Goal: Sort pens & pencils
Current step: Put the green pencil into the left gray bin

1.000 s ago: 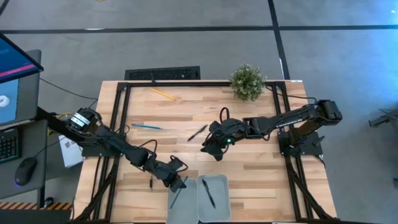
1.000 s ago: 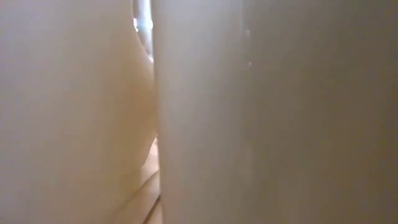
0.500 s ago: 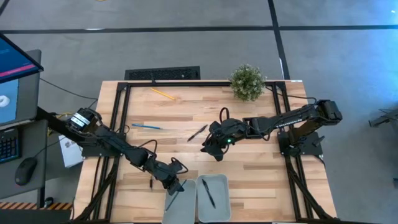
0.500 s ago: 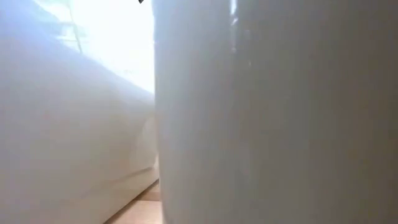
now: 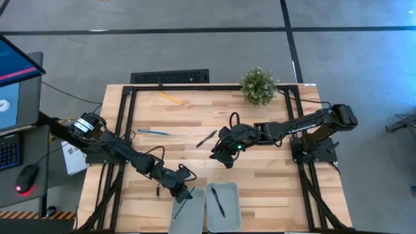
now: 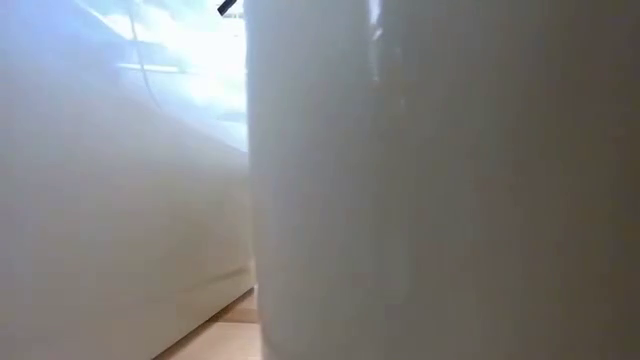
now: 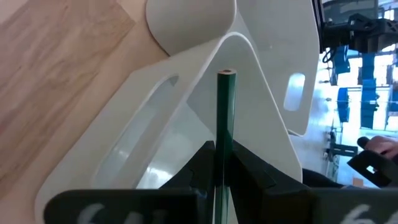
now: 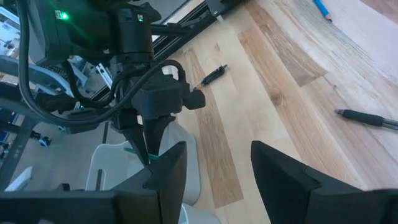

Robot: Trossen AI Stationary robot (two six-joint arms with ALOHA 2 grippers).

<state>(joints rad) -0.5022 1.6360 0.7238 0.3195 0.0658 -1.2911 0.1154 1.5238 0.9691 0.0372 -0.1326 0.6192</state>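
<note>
My left gripper (image 5: 184,194) is at the table's near edge, over the far end of the left white tray (image 5: 177,220), shut on a thin green pencil (image 7: 224,118). The right white tray (image 5: 229,194) holds one black pen (image 5: 218,205). My right gripper (image 5: 221,156) is open and empty above the table's middle. A black pen (image 5: 207,138), a short dark pen (image 5: 157,190), a light blue pencil (image 5: 153,132) and a yellow pencil (image 5: 169,98) lie flat on the table. My left gripper pinches the green pencil between its two fingers (image 7: 245,169), at a point well back from the pencil's blunt free end (image 7: 226,73). The pencil runs forward along the fingers, slanting down into the left tray (image 7: 186,99). I cannot tell whether its end touches the tray.
A potted plant (image 5: 259,86) stands at the far right of the table. Black frame rails (image 5: 127,117) run along both sides. The low view is blocked by the white tray walls (image 6: 420,180) close to the camera. The table's middle has bare wood (image 5: 273,169).
My left gripper has gone slightly toward the table's left and near edges with the green pencil. The left tray has slid a little toward the table's left, away from the right tray.
</note>
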